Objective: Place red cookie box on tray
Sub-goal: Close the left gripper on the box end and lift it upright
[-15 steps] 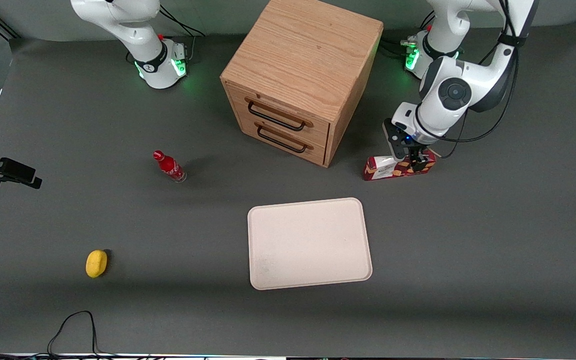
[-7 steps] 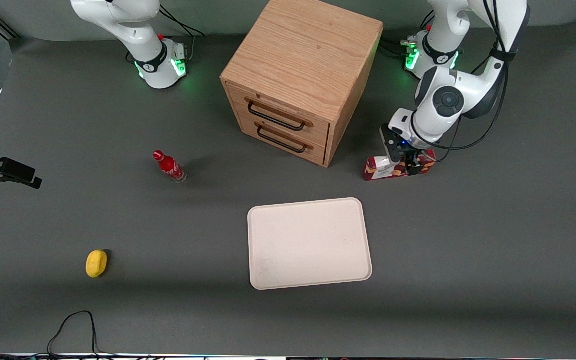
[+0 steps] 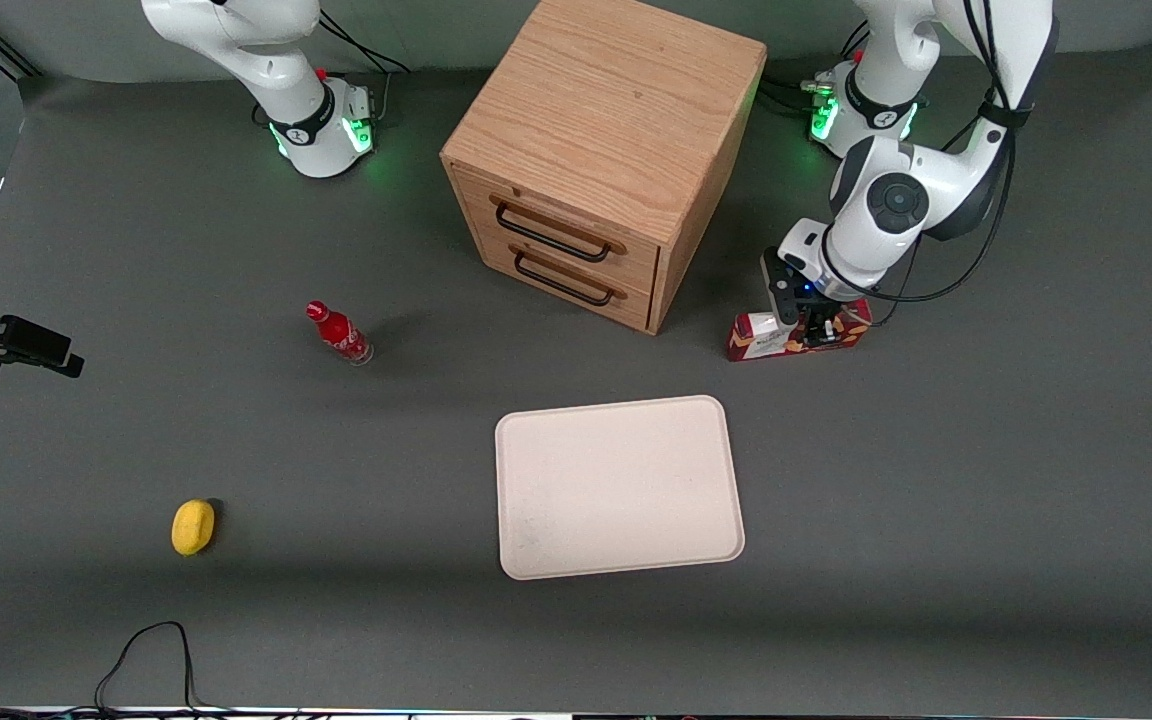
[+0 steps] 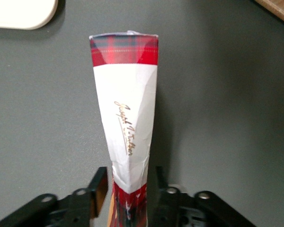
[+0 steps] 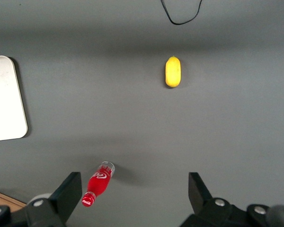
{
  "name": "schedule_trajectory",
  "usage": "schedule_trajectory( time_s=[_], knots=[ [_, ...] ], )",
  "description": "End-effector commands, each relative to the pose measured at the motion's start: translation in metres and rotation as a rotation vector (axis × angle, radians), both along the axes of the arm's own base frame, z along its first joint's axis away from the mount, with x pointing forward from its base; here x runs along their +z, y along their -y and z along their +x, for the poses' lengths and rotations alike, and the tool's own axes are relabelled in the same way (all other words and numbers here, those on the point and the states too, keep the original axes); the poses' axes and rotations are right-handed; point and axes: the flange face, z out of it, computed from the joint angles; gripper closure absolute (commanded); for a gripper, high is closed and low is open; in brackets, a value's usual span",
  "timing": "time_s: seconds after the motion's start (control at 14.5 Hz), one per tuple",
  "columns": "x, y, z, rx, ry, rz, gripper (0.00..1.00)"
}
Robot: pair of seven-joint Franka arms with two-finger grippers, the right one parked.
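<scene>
Our claw [image 3: 820,331] pinches the red cookie box [image 3: 758,338] near one end; lifted off-centre, it may tilt and slip short of the tray [image 3: 619,487].

The gripper [image 3: 822,330] hides part of the red cookie box [image 3: 762,338].

Gripper [image 3: 820,330] down on red cookie box [image 3: 756,338], wooden drawer cabinet [image 3: 601,150] standing close beside. Between box and tray [image 3: 619,487], only bare table [image 3: 936,480].
</scene>
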Motion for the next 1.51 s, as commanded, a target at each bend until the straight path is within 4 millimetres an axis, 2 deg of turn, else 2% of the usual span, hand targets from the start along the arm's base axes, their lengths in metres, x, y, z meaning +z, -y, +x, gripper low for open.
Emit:
schedule_trajectory(
  time_s=[0.0,0.34,0.41,0.62,0.76,0.89,1.1,1.31,1.44],
  knots=[
    [0.000,-0.002,0.000,-0.024,0.014,0.001,1.00],
    [0.006,-0.002,0.002,-0.024,0.021,0.000,1.00],
    [0.013,-0.002,0.004,-0.024,0.032,-0.001,1.00],
    [0.057,0.000,0.015,-0.022,0.014,0.015,1.00],
    [0.106,0.005,0.028,-0.021,-0.039,0.036,1.00],
    [0.160,-0.003,0.051,-0.005,-0.096,0.059,1.00],
    [0.262,-0.016,0.079,0.025,-0.120,0.121,1.00],
    [0.343,-0.034,0.089,0.103,-0.093,0.111,1.00],
    [0.381,-0.035,0.092,0.159,-0.065,0.101,1.00]
  ],
)
